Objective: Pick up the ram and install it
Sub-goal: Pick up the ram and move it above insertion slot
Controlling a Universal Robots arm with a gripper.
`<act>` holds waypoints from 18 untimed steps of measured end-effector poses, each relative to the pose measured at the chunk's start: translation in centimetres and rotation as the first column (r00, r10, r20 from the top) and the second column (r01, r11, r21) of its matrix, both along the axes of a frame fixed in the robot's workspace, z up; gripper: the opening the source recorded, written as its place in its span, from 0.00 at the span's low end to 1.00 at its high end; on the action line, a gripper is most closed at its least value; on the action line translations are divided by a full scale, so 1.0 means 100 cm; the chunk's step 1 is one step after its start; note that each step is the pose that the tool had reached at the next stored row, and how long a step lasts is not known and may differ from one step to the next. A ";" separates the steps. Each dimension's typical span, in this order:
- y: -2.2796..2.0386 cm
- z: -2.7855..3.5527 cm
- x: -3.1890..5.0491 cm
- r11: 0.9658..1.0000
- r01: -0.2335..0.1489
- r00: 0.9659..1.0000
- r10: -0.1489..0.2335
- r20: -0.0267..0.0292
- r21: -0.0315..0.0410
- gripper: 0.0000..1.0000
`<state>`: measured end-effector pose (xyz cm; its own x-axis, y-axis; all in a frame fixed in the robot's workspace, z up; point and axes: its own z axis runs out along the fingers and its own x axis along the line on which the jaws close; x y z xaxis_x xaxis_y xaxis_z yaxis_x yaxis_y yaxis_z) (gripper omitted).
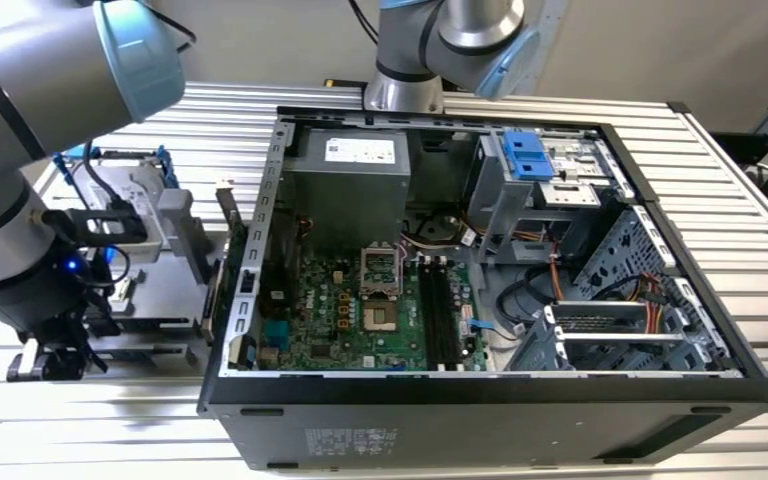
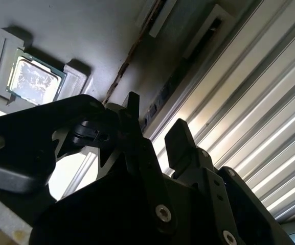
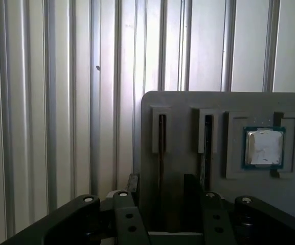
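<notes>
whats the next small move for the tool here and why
Probably ease the tool straight toward the grey tray: in the first wrist view its open fingers line up either side of the ram standing in its slot, not yet gripping it.

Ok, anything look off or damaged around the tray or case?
Nothing is spilled or askew. The one oddity: the processor chip in the gray tray has a smeared, patchy top. The gripper is open at that tray's edge.
</notes>
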<state>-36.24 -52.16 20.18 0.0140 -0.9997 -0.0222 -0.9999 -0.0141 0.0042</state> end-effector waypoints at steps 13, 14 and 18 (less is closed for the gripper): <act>0.0001 -0.0042 -0.0022 1.000 -0.010 1.000 0.010 0.000 0.000 1.00; 0.0001 -0.0043 -0.0024 1.000 -0.013 1.000 0.013 0.000 0.000 1.00; 0.0001 -0.0043 -0.0030 1.000 -0.024 1.000 0.024 0.000 -0.001 1.00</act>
<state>-36.54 -52.16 19.74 0.0380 -0.9990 -0.0216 -0.9993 -0.0381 0.0040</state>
